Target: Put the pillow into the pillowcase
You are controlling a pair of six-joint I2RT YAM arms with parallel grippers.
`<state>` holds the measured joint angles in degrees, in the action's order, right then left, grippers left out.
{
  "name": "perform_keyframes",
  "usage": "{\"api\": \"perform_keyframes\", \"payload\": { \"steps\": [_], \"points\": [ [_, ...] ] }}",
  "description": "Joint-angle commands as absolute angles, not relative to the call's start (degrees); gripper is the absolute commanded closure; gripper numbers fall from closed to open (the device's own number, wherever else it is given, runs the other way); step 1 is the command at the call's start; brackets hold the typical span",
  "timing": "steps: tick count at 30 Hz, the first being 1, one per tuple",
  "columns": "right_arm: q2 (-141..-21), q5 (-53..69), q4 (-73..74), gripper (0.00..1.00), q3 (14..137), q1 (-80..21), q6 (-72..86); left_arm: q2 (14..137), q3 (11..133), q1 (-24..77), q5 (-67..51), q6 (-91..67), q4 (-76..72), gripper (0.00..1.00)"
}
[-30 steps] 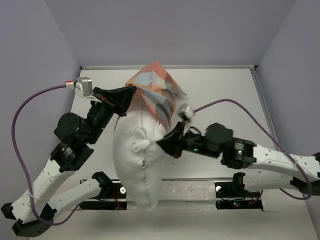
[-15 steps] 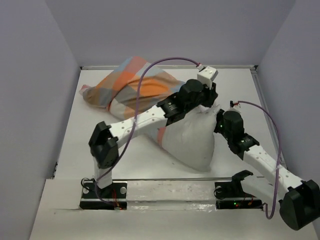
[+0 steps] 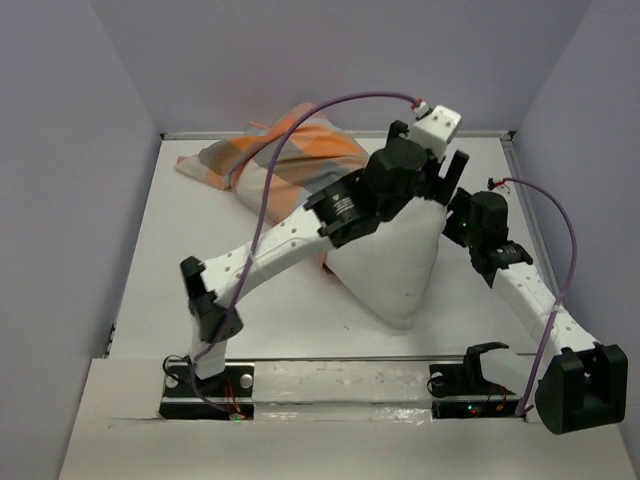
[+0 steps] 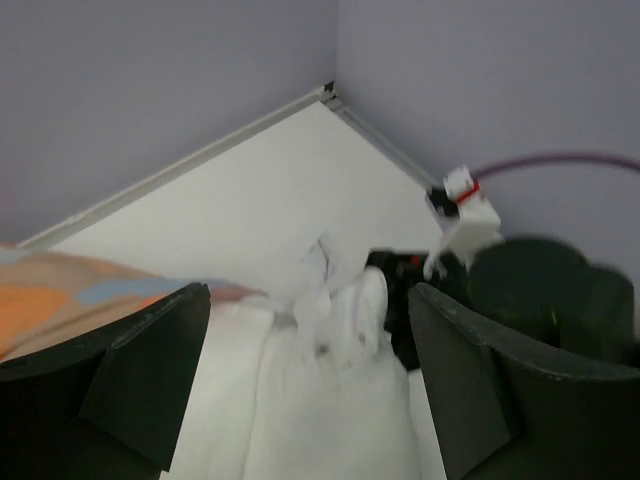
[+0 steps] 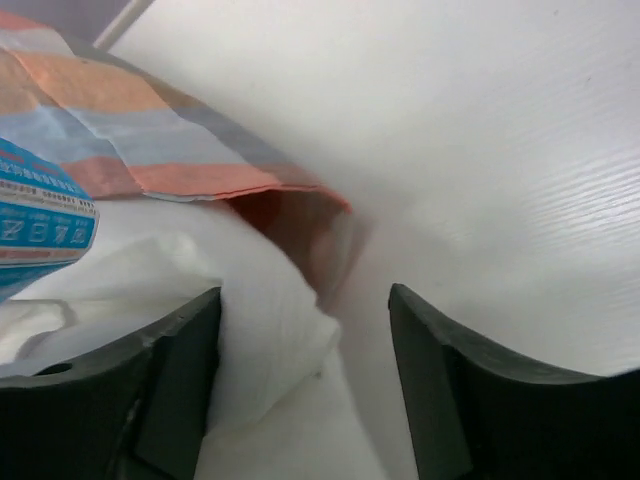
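Observation:
The white pillow [image 3: 400, 268] lies on the table, its near corner pointing at the arms. The checked pillowcase [image 3: 285, 152] is bunched at the back left, and its open edge [image 5: 300, 200] drapes over the pillow's far part. My left gripper [image 3: 440, 185] reaches across to the pillow's right top corner and stands open [image 4: 308, 300], with the pillow [image 4: 330, 400] below the gap and nothing gripped. My right gripper [image 3: 458, 215] is just right of that corner, open [image 5: 305, 300], with a pillow fold [image 5: 260, 330] against its left finger. A blue tag [image 5: 40, 215] shows at the left.
The white table [image 3: 200, 250] has a raised rim [image 3: 520, 190] and lilac walls close round it. The left arm's long link [image 3: 280, 245] crosses over the pillow's left side. A purple cable [image 3: 550, 300] loops by the right arm.
Both grippers have opened and let go of the pillow, which was held up a second ago and now lies on the table. The left gripper has moved back and right.

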<state>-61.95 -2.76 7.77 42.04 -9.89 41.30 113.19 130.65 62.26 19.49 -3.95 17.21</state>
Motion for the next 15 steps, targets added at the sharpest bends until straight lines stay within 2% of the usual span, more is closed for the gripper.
{"api": "perform_keyframes", "payload": {
  "steps": [1,2,3,7,9,13,15],
  "points": [
    [-58.45,-1.86,10.62,0.23,48.42,-9.67,34.55,88.16,98.93,64.51,34.26,3.07,4.71,0.09],
    [-56.27,-1.15,10.81,0.19,49.12,-9.67,33.67,83.46,91.66,64.51,36.02,3.77,-6.83,0.11],
    [-55.12,-0.45,11.16,0.17,49.39,-9.67,32.88,75.49,86.36,64.42,35.6,3.26,-10.16,0.13],
    [-51.86,6.4,14.23,0.16,52.29,-9.67,29.19,64.44,67.03,64.86,35.94,-4.47,-12.22,0.14],
    [-50.2,7.99,15.38,0.17,52.99,-10.28,28.57,61.89,61.2,65.56,37.0,-9.3,-12.22,0.14],
    [-45.09,2.28,18.36,0.18,54.05,-10.28,24.89,56.52,46.78,65.74,40.86,-17.39,-12.39,0.14],
    [-45.17,7.52,20.37,0.26,57.55,-10.28,22.77,56.6,42.02,65.74,42.45,-19.59,-12.04,0.14]
  ]
}}
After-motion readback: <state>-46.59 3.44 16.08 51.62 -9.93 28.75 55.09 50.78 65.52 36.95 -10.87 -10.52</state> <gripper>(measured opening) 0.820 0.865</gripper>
